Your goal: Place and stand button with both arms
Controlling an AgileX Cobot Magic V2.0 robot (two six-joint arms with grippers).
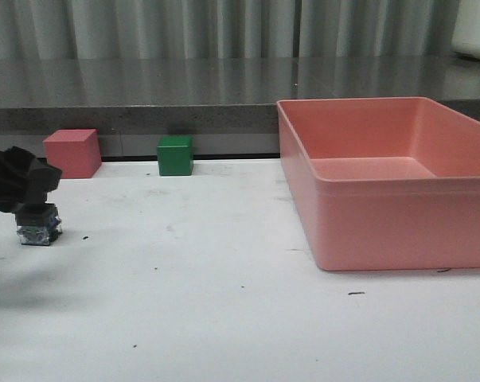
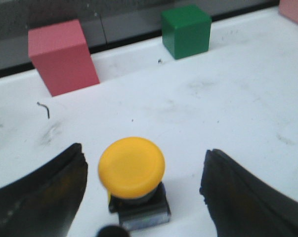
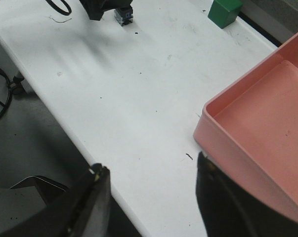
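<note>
White tabletop (image 1: 224, 302) holds the button (image 2: 132, 180) upright near the pink cube (image 2: 62, 57), between my open left gripper (image 2: 141, 192); clipping its cap while lifting could topple it, I judge.

In the front view the left gripper (image 1: 21, 187) covers the cap of the button (image 1: 39, 227) directly beneath it; only the clear block shows, and the arm behind it is cut by the picture's edge. In the left wrist view both fingers (image 2: 37, 195) run off the frame, so their full length is unseen, and the button's base between them is blurred. The pink tray (image 1: 383, 183), far to that gripper's right, is cut off. From the right wrist view the button (image 3: 124, 15), far ahead of the right gripper (image 3: 151, 197), is too small to make out
</note>
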